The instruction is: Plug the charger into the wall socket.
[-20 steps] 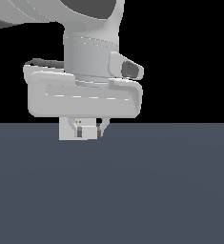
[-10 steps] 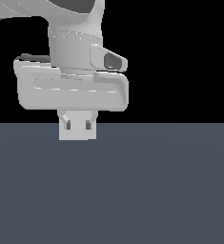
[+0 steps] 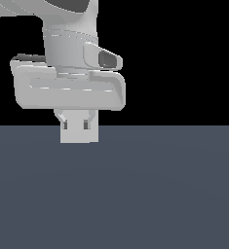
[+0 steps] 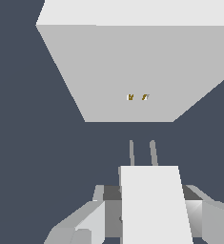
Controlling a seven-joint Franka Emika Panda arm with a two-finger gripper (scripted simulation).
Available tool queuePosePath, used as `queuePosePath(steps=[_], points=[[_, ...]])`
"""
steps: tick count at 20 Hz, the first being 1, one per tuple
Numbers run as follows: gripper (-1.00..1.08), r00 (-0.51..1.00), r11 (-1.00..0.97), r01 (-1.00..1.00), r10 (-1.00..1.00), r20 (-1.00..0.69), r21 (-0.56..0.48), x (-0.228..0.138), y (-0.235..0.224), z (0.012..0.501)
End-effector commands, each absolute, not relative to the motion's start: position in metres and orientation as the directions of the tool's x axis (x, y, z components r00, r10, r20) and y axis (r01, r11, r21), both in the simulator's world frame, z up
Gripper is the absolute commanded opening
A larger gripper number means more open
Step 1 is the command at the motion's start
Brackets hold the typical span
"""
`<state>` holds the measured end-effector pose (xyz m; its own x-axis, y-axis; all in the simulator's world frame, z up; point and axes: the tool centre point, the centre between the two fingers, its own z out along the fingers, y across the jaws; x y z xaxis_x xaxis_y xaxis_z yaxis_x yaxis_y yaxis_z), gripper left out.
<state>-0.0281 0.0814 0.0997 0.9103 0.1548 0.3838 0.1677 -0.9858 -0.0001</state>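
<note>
Arm: the white Franka arm (image 3: 67, 39) is occupying the upper left of the exterior view, with its wide hand body hanging just above the edge of the table (image 3: 135, 194).

Gripper: the gripper (image 3: 79, 127) is pointing down, toward the table.

Jaws: the jaws are closing on the charger from both sides; in the wrist view a grey finger (image 4: 85, 221) is pressing against each flank of the block.

Charger: the charger (image 4: 154, 205), a plain white rectangular block, is sitting between the jaws, narrower than the hand. In the exterior view it is showing as a white block (image 3: 79, 132) below the hand body, left of centre.

Prongs: two thin grey prongs (image 4: 153, 152) are projecting from the front end of the charger toward the plate.

Wall socket: the wall socket (image 4: 132, 66), a flat white square plate, is standing ahead of the charger in the wrist view. Two tiny orange-brown holes (image 4: 137, 97) are showing near its centre.

Relation: the prongs are lying apart from the plate, with dark surface showing between the prong tips and the plate's near edge. The prongs are lining up roughly with the two holes.

Table: a dark blue-grey surface is filling the lower half of the exterior view.
</note>
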Motion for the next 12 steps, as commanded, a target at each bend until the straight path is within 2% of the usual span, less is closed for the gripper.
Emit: queuePosePath(steps=[1,12], points=[[-1.00,0.911,-0.987,0.164,0.151,0.383,0.000,-0.0275,0.0818,0.1003],[-1.00,0.911,-0.986,0.164,0.152,0.383,0.001,-0.0205,0.0831,0.1003]])
